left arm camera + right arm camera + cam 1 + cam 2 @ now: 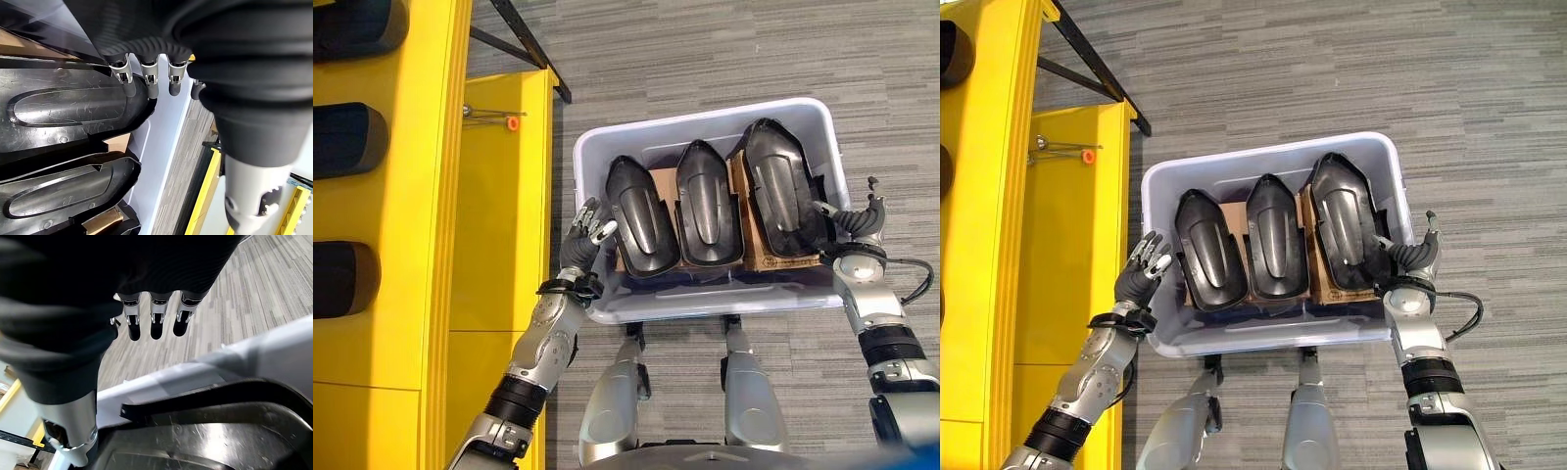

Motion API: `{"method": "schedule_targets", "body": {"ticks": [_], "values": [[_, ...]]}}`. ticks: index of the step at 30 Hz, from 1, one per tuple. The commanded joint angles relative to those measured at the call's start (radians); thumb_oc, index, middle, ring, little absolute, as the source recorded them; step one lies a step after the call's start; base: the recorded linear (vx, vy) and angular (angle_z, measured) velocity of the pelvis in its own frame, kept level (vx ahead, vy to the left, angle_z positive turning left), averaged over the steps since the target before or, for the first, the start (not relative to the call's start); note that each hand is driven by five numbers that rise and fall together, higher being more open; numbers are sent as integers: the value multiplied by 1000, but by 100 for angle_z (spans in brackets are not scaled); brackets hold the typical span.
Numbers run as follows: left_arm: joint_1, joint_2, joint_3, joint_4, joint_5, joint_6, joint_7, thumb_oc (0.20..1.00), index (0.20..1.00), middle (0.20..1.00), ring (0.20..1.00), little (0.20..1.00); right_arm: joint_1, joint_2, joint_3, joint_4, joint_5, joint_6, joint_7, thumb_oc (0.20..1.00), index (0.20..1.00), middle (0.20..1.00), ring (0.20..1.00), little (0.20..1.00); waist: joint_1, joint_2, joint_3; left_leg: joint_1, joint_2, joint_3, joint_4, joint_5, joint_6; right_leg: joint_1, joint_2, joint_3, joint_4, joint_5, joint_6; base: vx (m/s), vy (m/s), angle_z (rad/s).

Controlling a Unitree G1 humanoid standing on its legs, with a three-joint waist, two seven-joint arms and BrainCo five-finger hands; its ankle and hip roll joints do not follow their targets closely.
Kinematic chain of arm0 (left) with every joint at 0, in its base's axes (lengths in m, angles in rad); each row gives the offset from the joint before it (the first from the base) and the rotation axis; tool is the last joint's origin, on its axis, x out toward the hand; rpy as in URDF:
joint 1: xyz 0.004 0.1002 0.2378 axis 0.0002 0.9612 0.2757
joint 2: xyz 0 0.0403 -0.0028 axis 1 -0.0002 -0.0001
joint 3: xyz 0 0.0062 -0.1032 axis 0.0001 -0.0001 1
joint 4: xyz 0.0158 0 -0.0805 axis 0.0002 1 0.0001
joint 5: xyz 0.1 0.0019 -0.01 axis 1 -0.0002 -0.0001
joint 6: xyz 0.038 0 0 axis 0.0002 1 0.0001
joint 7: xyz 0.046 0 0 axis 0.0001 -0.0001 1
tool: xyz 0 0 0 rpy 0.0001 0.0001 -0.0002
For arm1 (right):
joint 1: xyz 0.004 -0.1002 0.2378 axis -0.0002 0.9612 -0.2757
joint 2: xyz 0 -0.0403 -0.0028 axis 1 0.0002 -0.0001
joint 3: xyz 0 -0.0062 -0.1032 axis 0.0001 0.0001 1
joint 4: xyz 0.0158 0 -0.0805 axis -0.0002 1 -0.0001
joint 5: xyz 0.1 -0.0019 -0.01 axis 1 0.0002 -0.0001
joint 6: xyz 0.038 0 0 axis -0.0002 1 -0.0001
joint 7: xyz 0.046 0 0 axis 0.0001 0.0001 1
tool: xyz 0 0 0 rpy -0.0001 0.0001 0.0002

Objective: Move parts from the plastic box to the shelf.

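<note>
Below the head camera we see three black parts (705,211) standing side by side in the plastic box (700,299), beside the yellow shelf (499,245). Our left hand (582,240) and right hand (857,227) flank the box. From the left wrist, our fingers (149,83) hang relaxed, holding nothing, by the box's wall. From the right wrist, our fingers (156,323) hang just outside the rim.
</note>
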Motion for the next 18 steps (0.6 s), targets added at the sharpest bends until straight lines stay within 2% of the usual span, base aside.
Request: {"method": "schedule_targets", "body": {"ticks": [1,8,18], "values": [[-28,21,-15,-14,1,-64,12,1000,1000,1000,1000,1000,-76,-69,4,30,-58,-17,-30,1000,1000,1000,1000,1000,5,-36,-61,3,32,-23,9,26,-31,-80,-84,59,119,16,31,0,0,0],[-38,17,-28,-28,-1,-73,21,1000,1000,1000,1000,1000,-99,-74,36,76,-91,-2,-32,1000,1000,1000,1000,1000,7,-28,-47,-8,33,-24,9,27,-33,-98,-82,65,121,20,30,-14,-13,-6],[-43,23,-40,-43,-10,-82,23,1000,1000,1000,1000,1000,-164,-106,66,205,-48,-11,-31,1000,1000,1000,1000,1000,20,-23,-31,-26,33,-27,9,30,-37,-119,-81,63,127,22,30,-1,-2,0]]}}
